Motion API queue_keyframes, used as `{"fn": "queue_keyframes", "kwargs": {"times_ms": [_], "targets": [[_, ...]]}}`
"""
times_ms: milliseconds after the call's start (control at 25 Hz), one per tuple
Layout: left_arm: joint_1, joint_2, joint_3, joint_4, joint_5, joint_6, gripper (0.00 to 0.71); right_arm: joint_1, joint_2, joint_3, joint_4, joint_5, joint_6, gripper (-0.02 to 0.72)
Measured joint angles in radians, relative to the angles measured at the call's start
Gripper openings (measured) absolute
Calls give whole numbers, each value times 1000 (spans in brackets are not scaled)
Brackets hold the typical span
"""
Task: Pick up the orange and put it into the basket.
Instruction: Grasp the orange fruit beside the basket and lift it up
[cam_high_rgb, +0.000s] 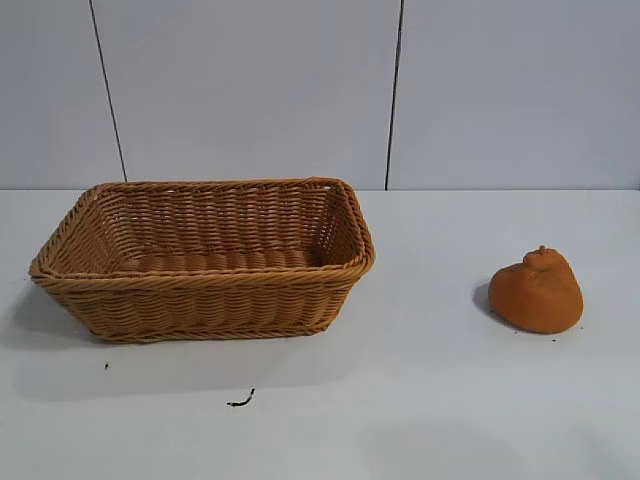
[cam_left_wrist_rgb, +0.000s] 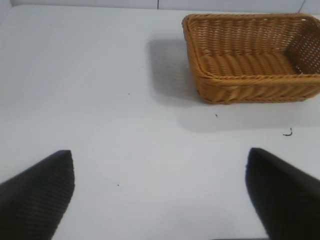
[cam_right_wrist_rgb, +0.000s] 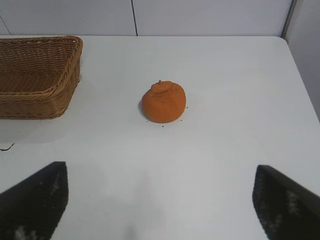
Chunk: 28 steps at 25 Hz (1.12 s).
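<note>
The orange (cam_high_rgb: 537, 291), dull orange and lumpy with a small knob on top, sits on the white table at the right. It also shows in the right wrist view (cam_right_wrist_rgb: 163, 102). The wicker basket (cam_high_rgb: 205, 285) stands at the left, empty; it also shows in the left wrist view (cam_left_wrist_rgb: 235, 85) and the right wrist view (cam_right_wrist_rgb: 30, 95). My right gripper (cam_right_wrist_rgb: 161, 172) is open and empty, above bare table, well short of the orange. My left gripper (cam_left_wrist_rgb: 160, 160) is open and empty, above bare table, away from the basket. Neither arm shows in the exterior view.
A small dark scrap (cam_high_rgb: 240, 401) lies on the table in front of the basket, also in the left wrist view (cam_left_wrist_rgb: 288, 132). The table's edge (cam_right_wrist_rgb: 302, 90) runs past the orange. A panelled wall stands behind the table.
</note>
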Motion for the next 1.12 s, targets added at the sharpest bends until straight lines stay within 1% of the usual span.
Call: {"fn": "queue_keyframes", "kwargs": {"times_ms": [160,320,520,560,600,760,960,1120], "targets": [[0,0,0,0,0,0,666,0,276,-124,6,4,58,694],[0,0,0,0,0,0,666,0,568,-280,18,7,88,694],[0,0,0,0,0,0,666,0,927,-507,19,5,89,694],[0,0,0,0,0,0,666,0,927,-507,19,5,89,694],[0,0,0,0,0,0,666,0,1054,-585,20,4,84,694],[0,0,0,0,0,0,666,0,1295,-720,23,3,66,694],[0,0,0,0,0,0,666,0,1551,-826,24,-1,62,694],[0,0,0,0,0,0,666,0,1712,-851,52,-24,52,694]]}}
